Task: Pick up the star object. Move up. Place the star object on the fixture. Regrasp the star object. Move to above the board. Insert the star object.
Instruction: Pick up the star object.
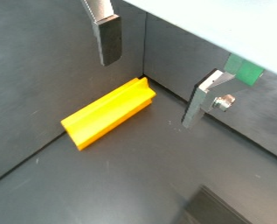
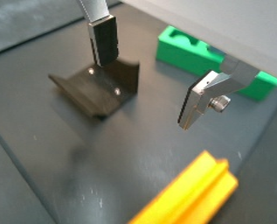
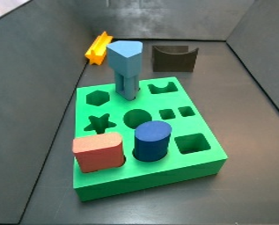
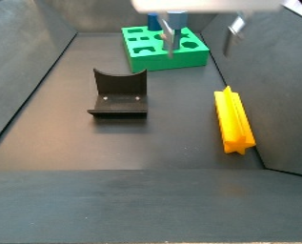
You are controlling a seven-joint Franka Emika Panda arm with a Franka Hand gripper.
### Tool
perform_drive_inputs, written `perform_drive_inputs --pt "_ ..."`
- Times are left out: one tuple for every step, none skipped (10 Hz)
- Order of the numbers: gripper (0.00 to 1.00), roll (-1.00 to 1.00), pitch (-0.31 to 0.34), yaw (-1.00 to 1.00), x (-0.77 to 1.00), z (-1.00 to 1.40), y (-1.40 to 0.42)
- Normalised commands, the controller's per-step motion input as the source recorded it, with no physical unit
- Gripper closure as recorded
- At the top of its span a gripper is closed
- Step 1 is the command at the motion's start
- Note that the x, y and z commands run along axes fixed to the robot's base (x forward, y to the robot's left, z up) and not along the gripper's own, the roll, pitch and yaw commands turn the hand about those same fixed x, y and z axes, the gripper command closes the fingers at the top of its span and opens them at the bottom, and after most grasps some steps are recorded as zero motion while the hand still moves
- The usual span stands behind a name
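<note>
The gripper (image 1: 152,74) hangs open above the dark floor, its two silver fingers well apart with nothing between them; in a wrist view one finger (image 1: 107,39) is at about eleven o'clock and the other (image 1: 204,98) at about three. Below and between them the star object (image 1: 107,112) lies flat on the floor, close to the wall, untouched. In a side view the star object (image 4: 233,118) sits at about three o'clock, nearest the camera, with the fixture (image 4: 117,93) beside it at about ten o'clock, well apart from it. Farther back, at twelve o'clock, stands the board (image 4: 166,50), with the gripper (image 4: 202,31) high above the floor in front of it. In a side view the board (image 3: 118,180) carries a red block (image 3: 98,152), a dark blue cylinder (image 3: 152,141) and a tall light-blue peg (image 3: 125,68).
</note>
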Motion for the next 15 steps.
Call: perform_drive_inputs --pt "0.0 0.0 -0.123 -0.29 -0.95 -0.38 0.28" --pt "0.0 0.0 -0.094 -0.27 -0.82 -0.31 0.22" --pt "0.0 0.0 -0.08 -0.24 -0.75 -0.3 0.19" --pt "0.0 0.0 -0.103 -0.17 -0.65 -0.42 0.24" --pt "0.0 0.03 -0.137 -0.04 -0.38 -0.67 0.27" --pt "0.0 0.11 -0.131 0.0 -0.16 -0.89 0.23" --pt "0.0 0.11 -0.126 0.0 -0.11 -0.92 0.24" --pt "0.0 0.08 -0.134 0.0 -0.05 -0.94 0.25" --pt "0.0 0.06 -0.107 0.05 0.0 -0.98 0.25" --pt "0.0 0.07 -0.096 0.05 0.0 -1.0 0.24" --pt "0.0 0.08 -0.089 0.05 0.0 -1.0 0.21" --pt "0.0 0.08 -0.079 0.07 0.0 -1.0 0.18" --pt "0.0 0.08 -0.066 0.07 0.0 -1.0 0.16" --pt "0.0 0.07 -0.053 0.05 0.0 -1.0 0.13" --pt "0.0 0.06 -0.017 0.0 0.0 -1.0 0.03"
